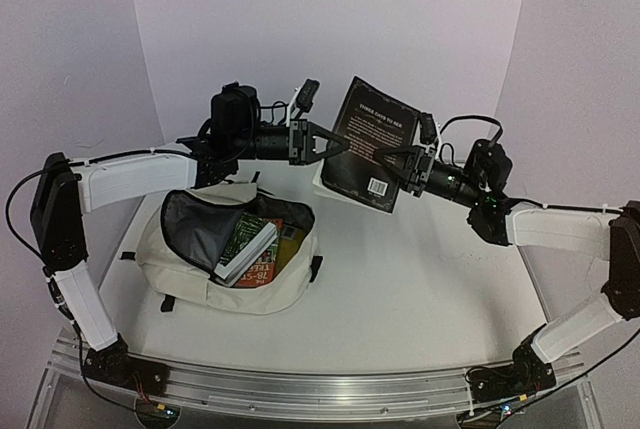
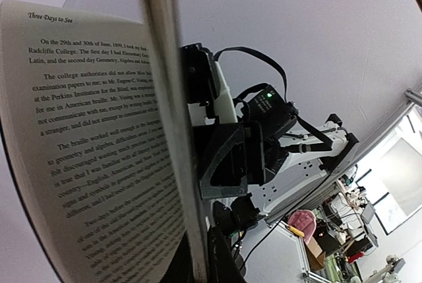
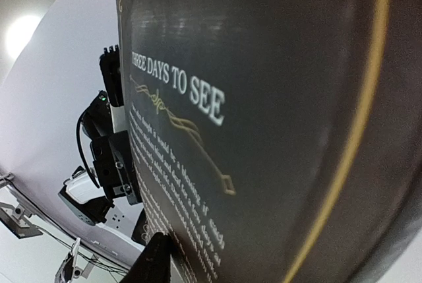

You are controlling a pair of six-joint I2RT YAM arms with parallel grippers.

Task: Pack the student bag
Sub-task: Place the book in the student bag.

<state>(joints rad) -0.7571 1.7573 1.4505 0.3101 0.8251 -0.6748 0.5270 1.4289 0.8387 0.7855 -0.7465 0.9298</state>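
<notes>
From my station I see the student bag [image 1: 180,259] lying on the white counter [image 1: 420,289] at lower left of the top view, below and apart from the left end effector [image 1: 322,142], and well apart from the right end effector [image 1: 405,164] at centre right. Its long axis runs roughly across the frame, and the mouth gapes upward: soft cream fabric, black trim, grey lining, books [image 1: 245,249] inside. The left end effector is clamped on the left edge of a glossy black book [image 1: 370,139] held aloft, while the right sits at its opposite edge, and I cannot tell whether it grips.
</notes>
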